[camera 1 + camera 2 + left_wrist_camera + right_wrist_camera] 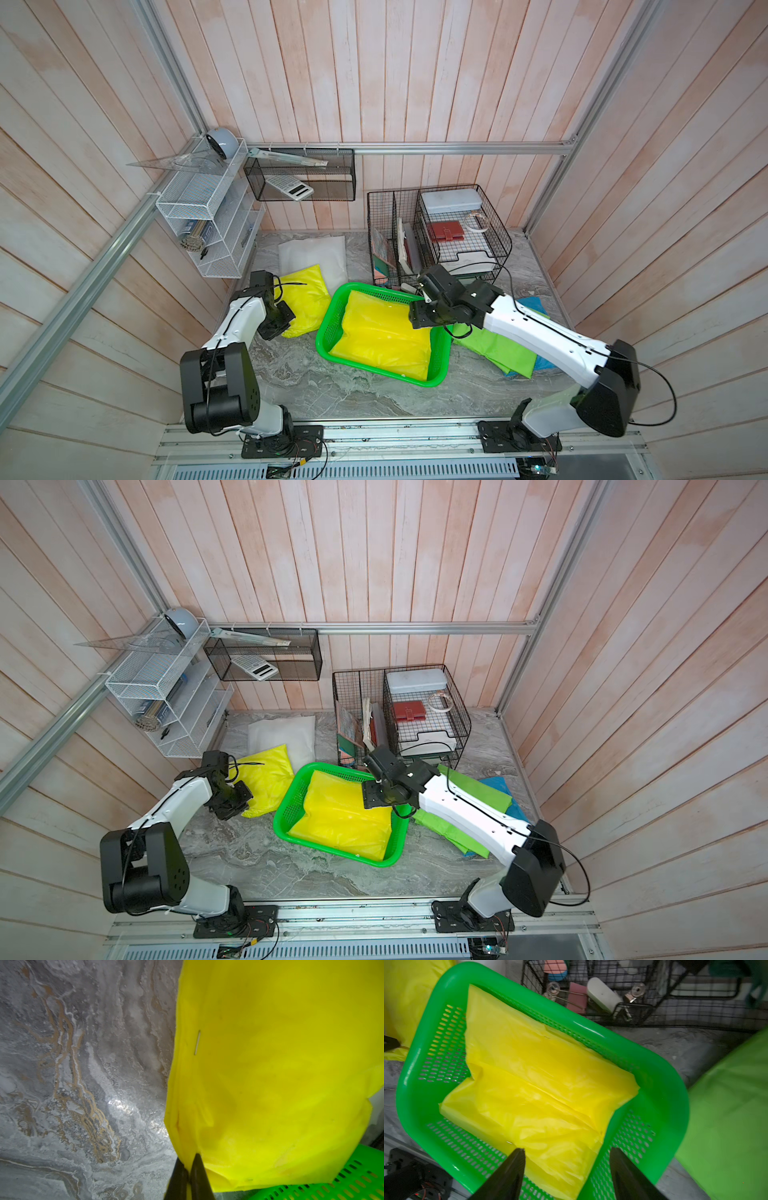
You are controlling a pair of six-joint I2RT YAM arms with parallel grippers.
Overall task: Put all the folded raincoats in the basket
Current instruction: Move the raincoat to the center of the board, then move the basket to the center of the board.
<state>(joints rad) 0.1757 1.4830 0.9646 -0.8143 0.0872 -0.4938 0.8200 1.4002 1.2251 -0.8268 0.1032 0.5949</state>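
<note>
We see the folded raincoat (386, 336), bright yellow, lying inside the basket (376, 371), where it fills most of the lattice floor and one end rides up against a side wall. The basket sits askew near the middle of the tabletop (332, 390), a grey marble-patterned surface with pale streaks and tan veins that shines a little under the light. The right gripper (568, 1154) hangs over the basket with its jaws spread wide and nothing between them. The left gripper (188, 1160) is pinched tight on the edge of a second yellow raincoat (305, 295), which rests on the marble just beside the basket. Behind that one lies a white folded sheet (311, 253), and on the far side of the basket, under the right arm, we find green folded sheets (498, 349) overlapping a blue one (532, 305). A black wire desk organiser (440, 232) stands at the back of the table, close to the basket's far corner. The walls (415, 83) around us are pale pinkish wooden planks framed by aluminium rails (415, 148). A white wire shelf rack (208, 216) is fixed to the left wall, and a black mesh box (299, 174) holding a calculator (289, 188) hangs from the back rail
</note>
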